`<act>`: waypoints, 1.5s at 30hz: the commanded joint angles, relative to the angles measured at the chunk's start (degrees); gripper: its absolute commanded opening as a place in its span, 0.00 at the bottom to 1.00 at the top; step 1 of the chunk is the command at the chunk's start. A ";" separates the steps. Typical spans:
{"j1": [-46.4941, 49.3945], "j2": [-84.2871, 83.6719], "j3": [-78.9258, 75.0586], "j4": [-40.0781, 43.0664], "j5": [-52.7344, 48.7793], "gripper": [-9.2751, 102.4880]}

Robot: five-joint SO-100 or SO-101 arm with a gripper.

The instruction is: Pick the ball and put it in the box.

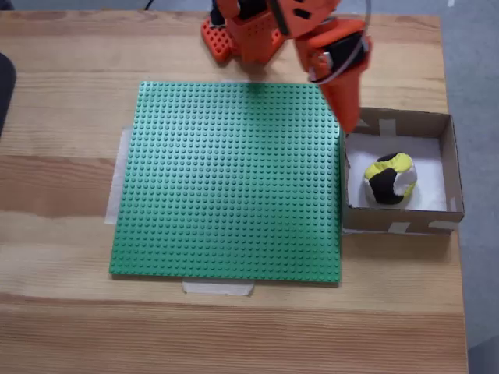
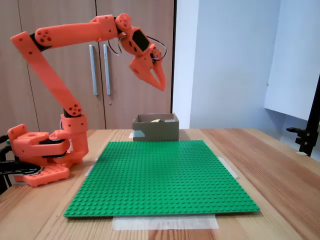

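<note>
The ball [image 1: 389,179], lumpy with yellow, black and white patches, lies on the white floor of the brown cardboard box [image 1: 450,164] at the table's right edge. From the side, just the ball's top [image 2: 156,120] peeks over the box wall [image 2: 156,131]. My orange gripper [image 1: 352,125] hangs in the air over the box's upper-left corner, pointing down. In the side view the gripper [image 2: 162,87] is well above the box, its fingers together and empty.
A large green studded baseplate [image 1: 230,183] is taped to the wooden table, directly left of the box. The arm's orange base [image 2: 42,155] sits at the table's far side. A black stand [image 2: 307,135] rises past the table's right edge.
</note>
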 commanded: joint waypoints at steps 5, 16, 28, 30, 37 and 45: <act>8.17 6.33 3.34 -4.04 -0.53 0.08; 18.63 11.78 9.14 -8.70 1.76 0.08; 26.10 22.06 21.97 -12.66 4.92 0.08; 27.25 23.64 24.17 -13.10 5.89 0.08; 29.88 29.00 32.26 -13.97 6.68 0.08; 30.06 35.42 42.63 -16.44 6.77 0.08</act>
